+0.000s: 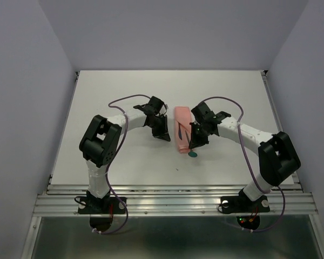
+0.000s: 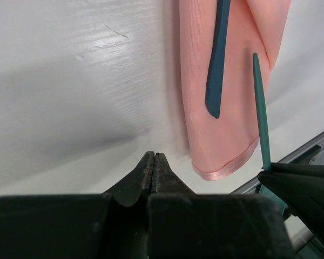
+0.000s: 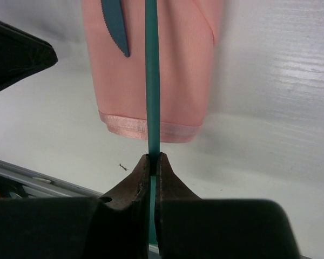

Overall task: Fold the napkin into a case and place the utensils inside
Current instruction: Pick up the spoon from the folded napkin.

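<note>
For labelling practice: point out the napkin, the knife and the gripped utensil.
napkin (image 1: 183,115), top view, upper fold.
knife (image 3: 117,29), right wrist view, serrated blade.
gripped utensil (image 3: 152,81), right wrist view, handle.

case (image 1: 182,131): plain salmon-pink | utensils (image 3: 152,81): teal-green | table (image 1: 124,86): white

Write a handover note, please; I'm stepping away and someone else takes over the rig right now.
Left gripper: jaws shut, empty, beside the case.
Right gripper: jaws shut on the teal utensil by its handle, over the case.
Done: case folded; a teal knife lies on it, whether tucked inside is unclear.
Left: probably slide the held utensil in, then release.
</note>
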`<state>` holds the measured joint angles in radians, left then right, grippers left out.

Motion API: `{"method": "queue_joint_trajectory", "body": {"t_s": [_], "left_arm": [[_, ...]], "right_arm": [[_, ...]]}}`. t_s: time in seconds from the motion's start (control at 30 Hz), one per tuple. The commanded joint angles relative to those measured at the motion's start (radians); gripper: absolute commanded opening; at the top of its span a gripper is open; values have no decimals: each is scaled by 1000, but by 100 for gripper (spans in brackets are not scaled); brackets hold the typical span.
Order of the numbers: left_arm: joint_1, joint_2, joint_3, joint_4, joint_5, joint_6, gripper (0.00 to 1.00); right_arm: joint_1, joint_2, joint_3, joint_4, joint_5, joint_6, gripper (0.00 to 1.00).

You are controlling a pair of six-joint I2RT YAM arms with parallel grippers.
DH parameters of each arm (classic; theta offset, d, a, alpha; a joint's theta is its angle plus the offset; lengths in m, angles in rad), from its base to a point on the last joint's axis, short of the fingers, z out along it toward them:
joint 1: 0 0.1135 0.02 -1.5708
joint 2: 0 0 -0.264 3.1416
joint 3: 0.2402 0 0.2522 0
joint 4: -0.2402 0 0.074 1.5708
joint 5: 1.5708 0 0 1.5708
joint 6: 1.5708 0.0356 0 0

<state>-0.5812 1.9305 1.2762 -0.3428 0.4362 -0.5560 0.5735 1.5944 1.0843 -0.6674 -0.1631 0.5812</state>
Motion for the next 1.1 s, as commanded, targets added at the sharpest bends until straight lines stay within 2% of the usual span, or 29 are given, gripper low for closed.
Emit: {"method": "queue_joint_trajectory", "body": {"t_s": [0.0, 0.4, 0.67, 0.87, 1.07], "left_arm": [[6, -70, 38, -33, -20, 42, 0], [7, -80, 54, -51, -54, 73, 0], [14, -48, 86, -64, -60, 80, 0], [14, -13, 101, -67, -62, 87, 0], [14, -7, 107, -67, -65, 91, 0]], "right_arm": [[-21, 30, 65, -11, 52, 25, 1], [-77, 182, 199, -26, 40, -38, 1], [-77, 171, 161, -31, 19, -43, 1], [-77, 193, 199, -31, 118, -49, 1], [-77, 268, 315, -57, 191, -98, 1]]}}
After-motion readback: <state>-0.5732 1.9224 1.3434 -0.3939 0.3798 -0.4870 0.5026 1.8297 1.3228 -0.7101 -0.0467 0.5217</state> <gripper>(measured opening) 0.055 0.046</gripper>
